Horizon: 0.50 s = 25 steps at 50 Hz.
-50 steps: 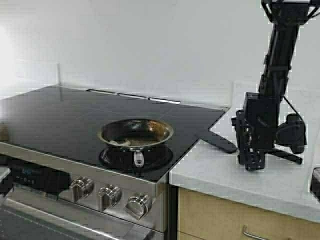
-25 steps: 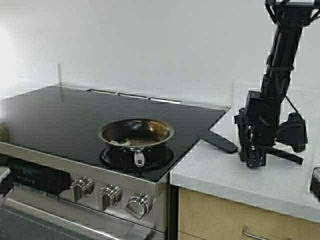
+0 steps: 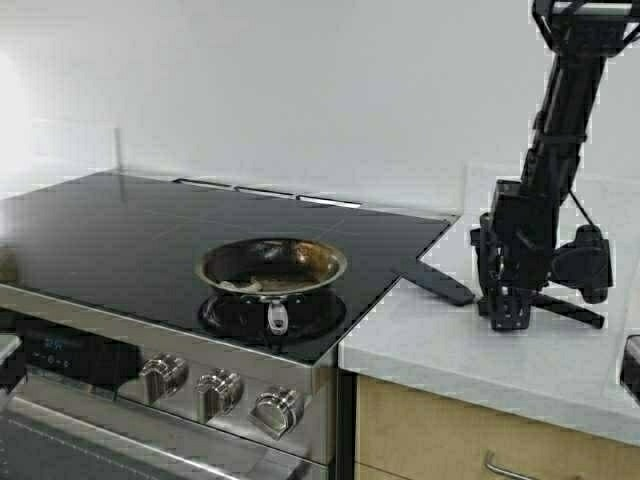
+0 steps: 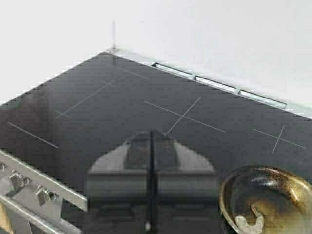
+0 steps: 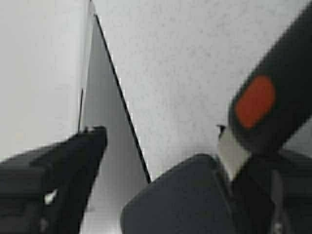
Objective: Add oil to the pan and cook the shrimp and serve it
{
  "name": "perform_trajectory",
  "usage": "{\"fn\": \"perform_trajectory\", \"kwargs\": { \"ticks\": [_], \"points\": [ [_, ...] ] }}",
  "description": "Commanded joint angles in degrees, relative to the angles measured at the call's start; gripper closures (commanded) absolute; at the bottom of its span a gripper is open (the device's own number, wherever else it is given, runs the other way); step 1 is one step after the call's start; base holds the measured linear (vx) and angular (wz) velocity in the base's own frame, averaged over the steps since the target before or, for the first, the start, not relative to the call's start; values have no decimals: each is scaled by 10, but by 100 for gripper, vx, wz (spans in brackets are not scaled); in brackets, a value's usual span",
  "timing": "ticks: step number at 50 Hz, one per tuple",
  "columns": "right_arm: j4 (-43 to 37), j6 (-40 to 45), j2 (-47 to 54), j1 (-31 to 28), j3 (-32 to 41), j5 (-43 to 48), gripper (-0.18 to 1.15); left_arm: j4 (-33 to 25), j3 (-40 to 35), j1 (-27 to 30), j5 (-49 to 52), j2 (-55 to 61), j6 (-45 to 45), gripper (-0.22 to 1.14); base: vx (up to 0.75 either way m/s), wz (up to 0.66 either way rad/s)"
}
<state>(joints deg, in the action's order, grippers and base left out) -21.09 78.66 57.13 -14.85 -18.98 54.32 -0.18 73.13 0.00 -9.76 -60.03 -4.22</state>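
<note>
Nearest me are the stove knobs along the steel front of the range. Just behind them my pan sits on the front burner of the black glass cooktop, its stub handle pointing toward me. Inside its browned bottom lies the shrimp, a pale curved lump near the front wall; my left wrist view shows it too. My left gripper hovers high above the cooktop, left of the pan, its two jaws pressed together with nothing between them.

To the right, on the white counter, a black spatula lies with its blade at the cooktop's corner. My right gripper is steeply tilted over that counter at the spatula's handle. In the right wrist view one dark finger stands well apart from the other side, so the jaws are spread, with the dark handle and its orange mark close by.
</note>
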Motion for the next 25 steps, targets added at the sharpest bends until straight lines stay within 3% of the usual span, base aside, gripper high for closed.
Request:
{"fn": "perform_trajectory", "kwargs": {
  "ticks": [1, 6, 9, 16, 25],
  "points": [
    [-1, 19, 4, 9, -3, -54, 31, -1, -7, 1, -3, 2, 0, 89, 0, 0],
    [1, 24, 5, 9, -4, -71, 82, -1, -7, 1, -3, 3, 0, 89, 0, 0],
    [2, 23, 5, 9, -5, -76, 101, -1, -6, 1, -3, 3, 0, 89, 0, 0],
    [4, 22, -3, 11, -9, -78, 82, -1, -7, 1, -3, 3, 0, 89, 0, 0],
    [40, 16, -56, 6, -31, -78, 86, -1, -6, 1, -3, 3, 0, 89, 0, 0]
  ]
}}
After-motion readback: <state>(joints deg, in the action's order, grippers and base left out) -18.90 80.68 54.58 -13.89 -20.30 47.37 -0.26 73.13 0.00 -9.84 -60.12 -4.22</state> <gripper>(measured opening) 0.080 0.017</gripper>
